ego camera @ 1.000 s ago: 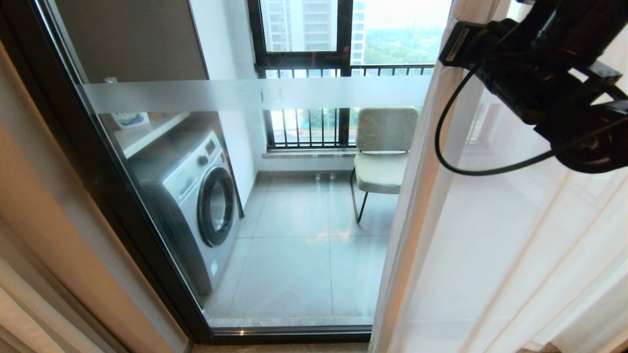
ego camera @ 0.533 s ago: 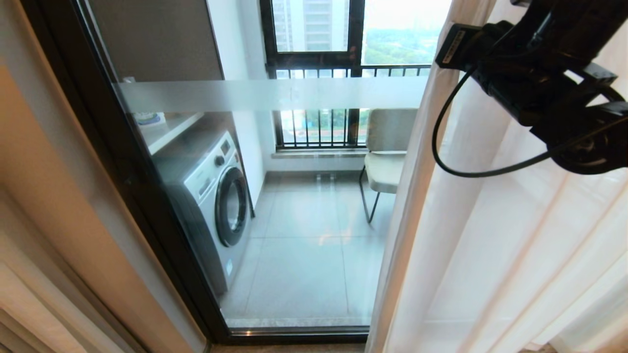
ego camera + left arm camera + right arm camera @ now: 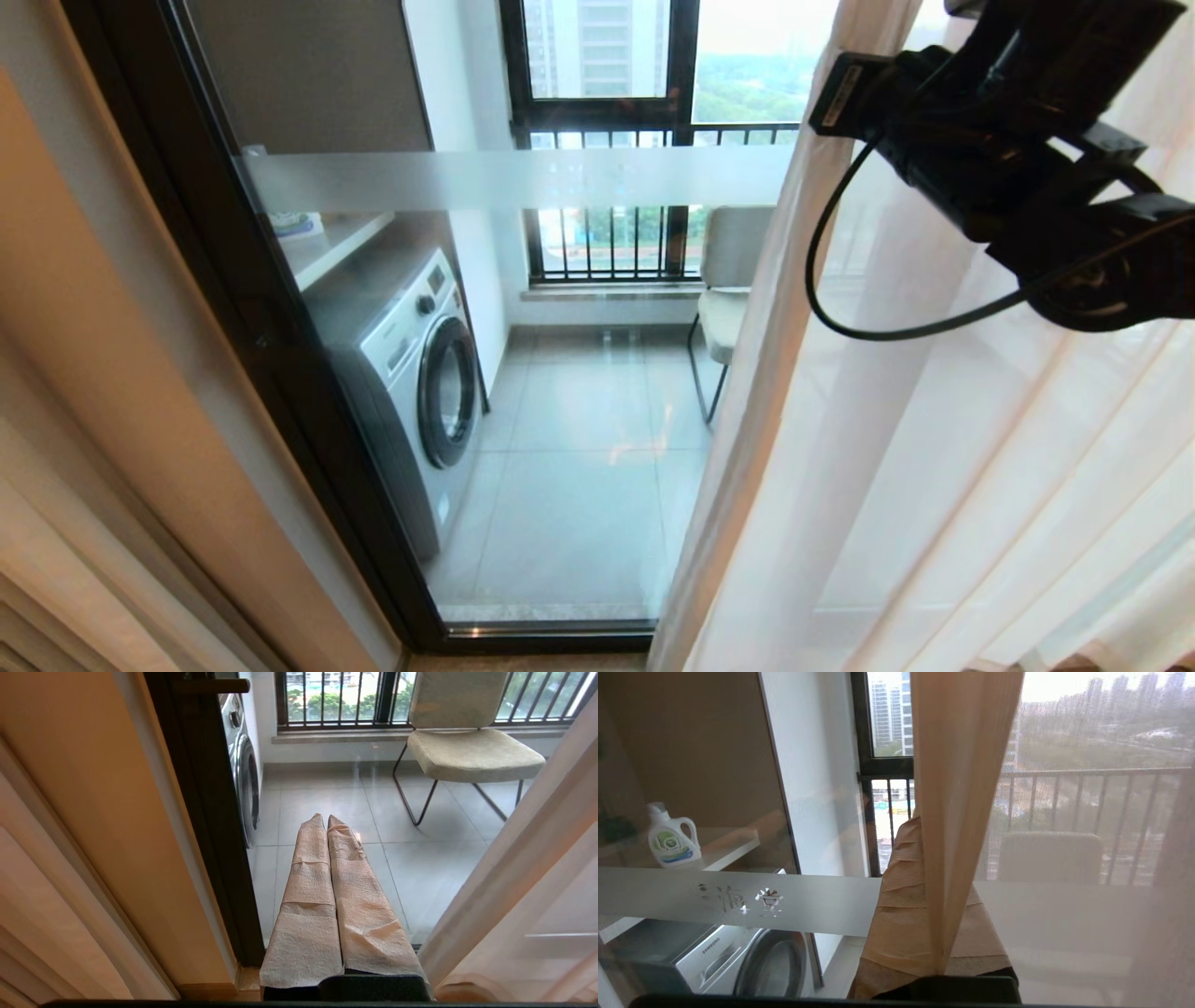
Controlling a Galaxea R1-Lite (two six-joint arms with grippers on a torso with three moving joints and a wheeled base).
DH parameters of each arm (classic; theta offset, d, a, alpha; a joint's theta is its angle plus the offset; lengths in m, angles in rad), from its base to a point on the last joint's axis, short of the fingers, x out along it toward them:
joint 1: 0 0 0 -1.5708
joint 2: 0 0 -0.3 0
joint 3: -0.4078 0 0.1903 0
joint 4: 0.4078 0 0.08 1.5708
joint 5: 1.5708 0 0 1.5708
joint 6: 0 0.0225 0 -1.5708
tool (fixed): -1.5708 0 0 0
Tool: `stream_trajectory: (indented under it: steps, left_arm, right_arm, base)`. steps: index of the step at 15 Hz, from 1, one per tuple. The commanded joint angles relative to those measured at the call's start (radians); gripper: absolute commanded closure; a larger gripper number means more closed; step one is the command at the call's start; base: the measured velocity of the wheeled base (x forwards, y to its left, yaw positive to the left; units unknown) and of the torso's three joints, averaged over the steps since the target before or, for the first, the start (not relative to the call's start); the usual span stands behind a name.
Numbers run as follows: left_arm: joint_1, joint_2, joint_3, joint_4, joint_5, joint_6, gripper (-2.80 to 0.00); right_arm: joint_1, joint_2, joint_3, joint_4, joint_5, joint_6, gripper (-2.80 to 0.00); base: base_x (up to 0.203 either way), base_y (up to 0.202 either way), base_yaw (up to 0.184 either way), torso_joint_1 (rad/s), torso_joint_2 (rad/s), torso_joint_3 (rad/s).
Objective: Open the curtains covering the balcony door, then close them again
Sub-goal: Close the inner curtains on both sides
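The balcony door (image 3: 280, 373) is a black-framed glass panel with a frosted strip (image 3: 523, 177) across it. A thin white see-through layer of the curtains (image 3: 934, 467) hangs on the right and covers that side of the glass. My right gripper (image 3: 927, 830) is held high at the upper right. Its tape-wrapped fingers (image 3: 896, 882) are shut on the hemmed edge of this curtain (image 3: 957, 788). Cream-beige folds (image 3: 37, 579) stand at the far left. My left gripper (image 3: 325, 819) hangs low before the glass, shut on nothing.
Behind the glass stand a washing machine (image 3: 411, 373), a shelf with a detergent bottle (image 3: 672, 837), and a padded chair (image 3: 733, 280) half hidden by the sheer cloth. A barred window (image 3: 607, 243) closes the balcony's far side.
The whole head view has shifted, the door frame sliding right in the picture. The held curtain edge has come further left across the glass and now covers part of the chair.
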Motion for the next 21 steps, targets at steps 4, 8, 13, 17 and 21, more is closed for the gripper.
stream_trajectory:
  steps: [4, 8, 13, 17, 21]
  left_arm:
    - [0.000, 0.000, 0.000, 0.001, 0.000, 0.000, 0.00]
    - [0.000, 0.000, 0.000, 0.001, 0.000, 0.000, 0.00]
    - [0.000, 0.000, 0.000, 0.001, 0.000, 0.000, 0.00]
    - [0.000, 0.000, 0.000, 0.001, 0.000, 0.000, 0.00]
    - [0.000, 0.000, 0.000, 0.001, 0.000, 0.000, 0.00]
  right_arm:
    - [0.045, 0.023, -0.031, -0.006, -0.003, -0.001, 0.00]
    - [0.143, 0.057, -0.048, -0.011, -0.008, -0.038, 0.00]
    - [0.208, 0.129, -0.143, -0.009, -0.053, -0.057, 0.00]
    - [0.191, 0.120, -0.149, -0.011, -0.057, -0.057, 0.00]
    - [0.122, 0.094, -0.148, -0.010, -0.060, -0.060, 0.00]
  base:
    - [0.000, 0.000, 0.000, 0.000, 0.00, 0.000]
    - [0.000, 0.000, 0.000, 0.000, 0.00, 0.000]
    - [0.000, 0.000, 0.000, 0.000, 0.00, 0.000]
    - [0.000, 0.000, 0.000, 0.000, 0.00, 0.000]
    - [0.000, 0.000, 0.000, 0.000, 0.00, 0.000]
